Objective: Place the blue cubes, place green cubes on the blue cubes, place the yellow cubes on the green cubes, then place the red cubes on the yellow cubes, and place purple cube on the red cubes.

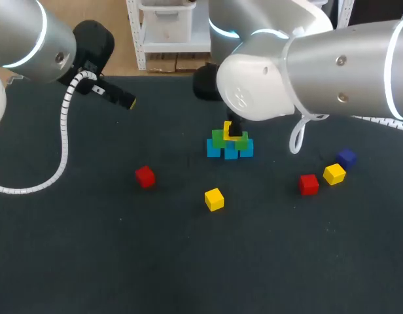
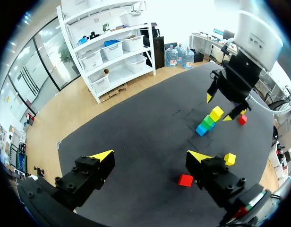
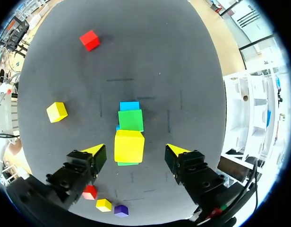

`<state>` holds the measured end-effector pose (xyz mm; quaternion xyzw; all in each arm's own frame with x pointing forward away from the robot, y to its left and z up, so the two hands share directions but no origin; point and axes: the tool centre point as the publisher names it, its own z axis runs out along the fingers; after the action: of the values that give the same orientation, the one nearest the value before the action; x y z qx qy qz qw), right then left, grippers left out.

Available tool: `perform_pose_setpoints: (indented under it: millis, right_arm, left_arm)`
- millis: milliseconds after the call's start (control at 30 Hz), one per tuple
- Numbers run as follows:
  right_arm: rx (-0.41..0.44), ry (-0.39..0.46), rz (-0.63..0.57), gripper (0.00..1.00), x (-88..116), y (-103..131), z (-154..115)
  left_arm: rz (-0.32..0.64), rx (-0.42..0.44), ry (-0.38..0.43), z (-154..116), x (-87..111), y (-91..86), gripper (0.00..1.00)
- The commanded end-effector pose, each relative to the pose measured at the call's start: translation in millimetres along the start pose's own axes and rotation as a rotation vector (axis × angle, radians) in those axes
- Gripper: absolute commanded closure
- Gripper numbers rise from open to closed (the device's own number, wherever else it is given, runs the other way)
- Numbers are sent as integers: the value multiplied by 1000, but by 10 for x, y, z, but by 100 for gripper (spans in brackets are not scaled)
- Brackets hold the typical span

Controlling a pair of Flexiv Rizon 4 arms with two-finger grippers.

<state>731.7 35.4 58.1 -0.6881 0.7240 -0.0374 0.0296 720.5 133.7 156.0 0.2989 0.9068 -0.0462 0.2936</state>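
Centrally — cube stack point(image 1: 229, 145), dark tabletop point(image 1: 90, 261)

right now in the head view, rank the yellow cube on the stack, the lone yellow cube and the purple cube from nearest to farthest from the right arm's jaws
1. yellow cube on the stack: directly between the open jaws, not gripped.
2. lone yellow cube: by itself, front middle of the view.
3. purple cube: far out on the right side.

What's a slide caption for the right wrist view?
Open right hand framing the yellow cube, which sits on green cubes over blue cubes.
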Motion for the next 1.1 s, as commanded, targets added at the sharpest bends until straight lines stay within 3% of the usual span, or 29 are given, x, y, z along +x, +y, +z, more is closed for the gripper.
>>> perform_pose_setpoints:
  millis: [33,200,567,1100]
  right_arm:
    - [3,2,2,16,11,10,8]
    - [11,14,4,15,16,2,24]
    - [15,27,11,24,15,-8,62]
    - [25,30,23,21,75,-29,42]
  left_arm:
    - [2,5,-3,-2,9,11,0]
    - [2,5,-3,-2,9,11,0]
    - [2,5,-3,-2,9,11,0]
    - [2,5,-3,-2,9,11,0]
